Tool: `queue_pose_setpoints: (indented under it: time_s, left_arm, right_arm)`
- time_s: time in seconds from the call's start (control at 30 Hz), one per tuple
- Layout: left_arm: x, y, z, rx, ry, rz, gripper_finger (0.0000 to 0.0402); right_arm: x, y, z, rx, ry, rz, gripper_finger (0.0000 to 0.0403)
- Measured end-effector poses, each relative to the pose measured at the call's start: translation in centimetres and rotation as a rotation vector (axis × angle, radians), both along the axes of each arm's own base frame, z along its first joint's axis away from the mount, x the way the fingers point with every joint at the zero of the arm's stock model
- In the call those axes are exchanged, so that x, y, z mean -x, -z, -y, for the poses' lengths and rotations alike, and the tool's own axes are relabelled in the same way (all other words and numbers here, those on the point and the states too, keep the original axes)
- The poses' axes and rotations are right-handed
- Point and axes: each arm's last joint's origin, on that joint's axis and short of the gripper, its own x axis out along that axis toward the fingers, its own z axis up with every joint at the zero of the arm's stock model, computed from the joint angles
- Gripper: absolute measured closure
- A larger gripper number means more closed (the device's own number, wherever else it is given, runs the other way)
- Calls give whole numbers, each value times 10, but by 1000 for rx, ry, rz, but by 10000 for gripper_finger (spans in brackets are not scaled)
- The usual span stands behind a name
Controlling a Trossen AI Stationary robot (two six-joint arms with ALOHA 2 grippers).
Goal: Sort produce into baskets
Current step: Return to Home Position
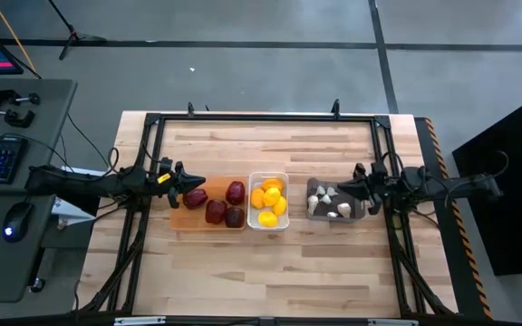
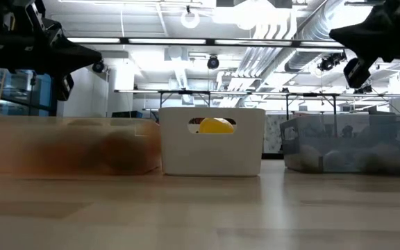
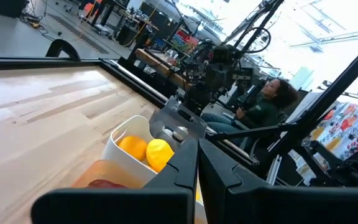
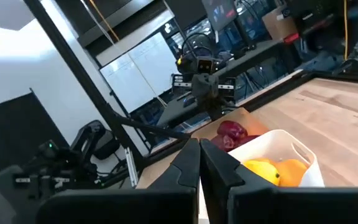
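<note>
**Three baskets filled, both grippers empty above the row**

Three baskets sit side by side in one line across the middle of the wooden table [image 1: 270, 272], and the long axis of that line runs from arm to arm.

- The orange tray [image 1: 181, 220] is at the left-arm end. It is wide, flat and low-walled, and it holds four red pieces [image 1: 216, 211], rounded, dark and smooth.
- The white bin [image 1: 268, 174] is in the middle, just beside the tray. It is hard plastic with a handle slot, and it holds several lemons [image 1: 268, 199], yellow-orange and oval.
- The grey bin [image 1: 310, 204] is at the right-arm end, a little apart from the white bin. It holds several garlic bulbs [image 1: 332, 201], small, white and lumpy.
- No produce shows loose on the table, so sorting looks done.

The left gripper [image 1: 191, 184] is over the tray's outer far corner, with its fingers pressed together and nothing between them. The right gripper [image 1: 343, 188] is over the grey bin on its outer side, also pressed together and empty. In the low view both hang above the basket rims.

The key relation is that each gripper points inward at the row, so the baskets lie ahead of the fingertips and each arm's base is behind it. My judgement is that going home means pulling straight back outward, away from the row. The left gripper is nearer the tray and the right is nearer the grey bin. Both look high enough to miss the rims, and a dip while retreating is the only risk I see.
</note>
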Motion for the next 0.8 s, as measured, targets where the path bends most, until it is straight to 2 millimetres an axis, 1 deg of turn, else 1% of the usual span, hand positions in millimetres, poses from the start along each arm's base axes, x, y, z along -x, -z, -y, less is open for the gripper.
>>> queue_pose_setpoints:
  time_s: [0.2,0.43,0.47,0.53,0.67,0.8]
  left_arm:
    - [0,0,0,0,0,0,401]
    - [0,0,0,0,0,1,401]
    - [0,0,0,0,0,0,401]
    - [0,0,0,0,0,1,401]
    - [0,0,0,0,0,1,401]
    - [0,0,0,0,0,1,401]
  right_arm:
    - [2,14,4,65,-24,14,403]
    - [3,25,6,190,-1,-70,403]
    - [3,27,7,179,6,-98,403]
    - [3,31,7,89,5,-146,403]
    - [2,32,7,-61,-3,-160,403]
    - [2,32,7,-125,-6,-161,403]
